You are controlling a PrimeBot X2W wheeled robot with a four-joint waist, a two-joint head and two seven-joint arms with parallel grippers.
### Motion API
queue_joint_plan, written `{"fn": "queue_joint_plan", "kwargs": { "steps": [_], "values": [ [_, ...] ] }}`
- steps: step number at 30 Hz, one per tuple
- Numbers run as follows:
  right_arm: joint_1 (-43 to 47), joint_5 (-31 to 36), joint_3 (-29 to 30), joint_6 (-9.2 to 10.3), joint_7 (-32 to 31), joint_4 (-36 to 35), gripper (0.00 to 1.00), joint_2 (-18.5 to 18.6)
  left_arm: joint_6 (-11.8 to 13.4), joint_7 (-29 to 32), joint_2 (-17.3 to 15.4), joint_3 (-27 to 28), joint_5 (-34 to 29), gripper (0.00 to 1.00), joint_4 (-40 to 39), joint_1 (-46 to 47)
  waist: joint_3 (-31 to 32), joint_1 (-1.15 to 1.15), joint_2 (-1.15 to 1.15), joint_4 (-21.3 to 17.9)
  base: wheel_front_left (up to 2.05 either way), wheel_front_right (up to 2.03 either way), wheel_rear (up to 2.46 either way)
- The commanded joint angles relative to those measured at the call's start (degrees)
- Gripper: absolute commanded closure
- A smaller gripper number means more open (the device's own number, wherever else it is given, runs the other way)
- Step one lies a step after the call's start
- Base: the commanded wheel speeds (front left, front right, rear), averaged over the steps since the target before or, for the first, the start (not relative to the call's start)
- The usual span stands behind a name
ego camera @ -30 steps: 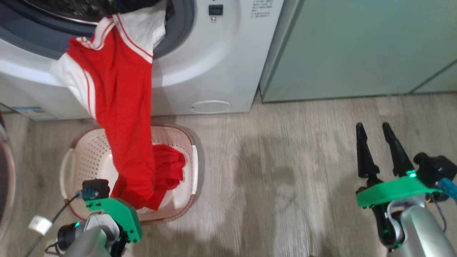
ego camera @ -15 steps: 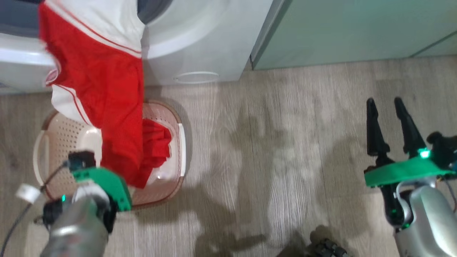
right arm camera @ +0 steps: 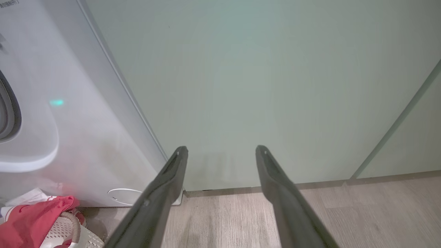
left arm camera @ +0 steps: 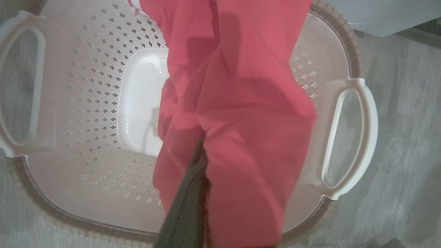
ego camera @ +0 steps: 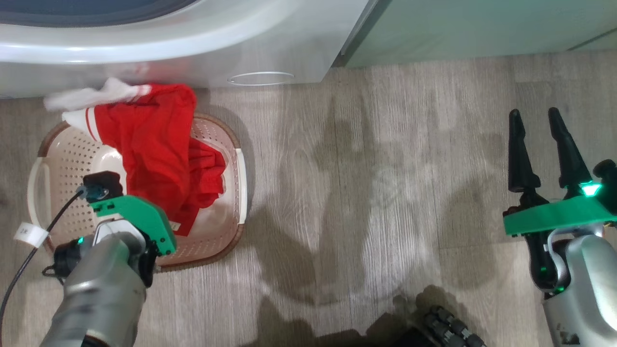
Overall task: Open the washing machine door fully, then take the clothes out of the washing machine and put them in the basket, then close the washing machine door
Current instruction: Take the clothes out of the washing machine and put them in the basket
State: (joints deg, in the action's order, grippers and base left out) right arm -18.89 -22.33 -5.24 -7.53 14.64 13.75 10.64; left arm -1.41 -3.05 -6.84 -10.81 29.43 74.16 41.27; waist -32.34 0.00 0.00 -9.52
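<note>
The red clothes lie bunched in the cream basket, and their white end trails over the far rim toward the washing machine. In the left wrist view my left gripper points down into the basket, shut on a fold of the red clothes. My right gripper hovers open and holds nothing above the floor far to the right. Its view has my right gripper facing the cabinet, with the clothes at the lower left. The washing machine door is out of view.
A pale green cabinet stands right of the machine, whose round filter cover is low on its front. Wood-look floor spreads between basket and right arm. A cable with a white tag hangs by my left arm.
The head camera has tilted down. The clothes, which hung from the drum mouth, have dropped and now lie across the basket. The right gripper keeps its open pose.
</note>
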Motion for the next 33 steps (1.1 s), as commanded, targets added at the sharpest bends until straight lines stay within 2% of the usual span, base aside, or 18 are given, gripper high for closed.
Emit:
{"fn": "queue_joint_plan", "kwargs": {
  "steps": [1,2,3,4,12,20,27,33],
  "values": [
    [0.7,-0.2,-0.4,0.04,0.4,-1.5,0.0,1.0,0.4,-0.6,-1.2,1.3,0.7,0.77,-0.3,-0.9,0.3,0.0,0.0,0.2,0.0,0.0,0.0],
    [0.7,-0.1,-0.3,0.04,0.4,-1.4,0.0,1.0,0.4,-0.5,-1.1,1.3,0.9,0.56,-0.3,-1.4,0.5,0.0,0.0,0.3,0.0,0.0,0.0],
    [0.8,-0.1,-0.3,0.04,0.4,-1.3,0.0,1.0,0.4,-0.4,-1.0,1.3,0.9,0.22,-0.3,-1.7,0.8,0.0,0.0,0.4,0.0,0.0,0.0],
    [0.8,-0.1,-0.2,0.04,0.4,-1.3,0.0,0.9,0.4,-0.5,-0.9,1.3,1.1,0.0,-0.3,-2.0,1.1,0.0,0.0,0.5,0.0,0.0,0.0],
    [1.4,0.0,-0.7,0.04,0.4,-0.4,0.0,0.7,-0.3,-4.4,-0.6,0.8,1.2,0.0,-0.2,-4.4,4.3,0.0,0.0,0.9,0.0,0.0,0.0],
    [2.7,-0.1,-0.7,0.04,0.4,0.1,0.0,0.3,-2.1,-10.4,-2.6,-0.3,0.1,0.0,-0.2,-3.7,7.6,0.0,0.0,1.1,0.0,0.0,0.0],
    [1.3,-0.4,-0.7,0.04,0.4,-0.9,0.0,0.1,-3.0,-10.7,-4.3,-2.2,-1.6,0.0,-0.4,3.8,4.2,0.0,0.0,0.2,0.0,0.0,0.0],
    [-0.5,-0.6,-0.1,0.04,0.4,-1.7,0.0,-0.1,-2.6,-6.9,-4.8,-2.8,-1.6,0.0,-0.3,10.8,-1.4,0.0,0.0,-1.5,0.0,0.0,0.0]
  ]
}}
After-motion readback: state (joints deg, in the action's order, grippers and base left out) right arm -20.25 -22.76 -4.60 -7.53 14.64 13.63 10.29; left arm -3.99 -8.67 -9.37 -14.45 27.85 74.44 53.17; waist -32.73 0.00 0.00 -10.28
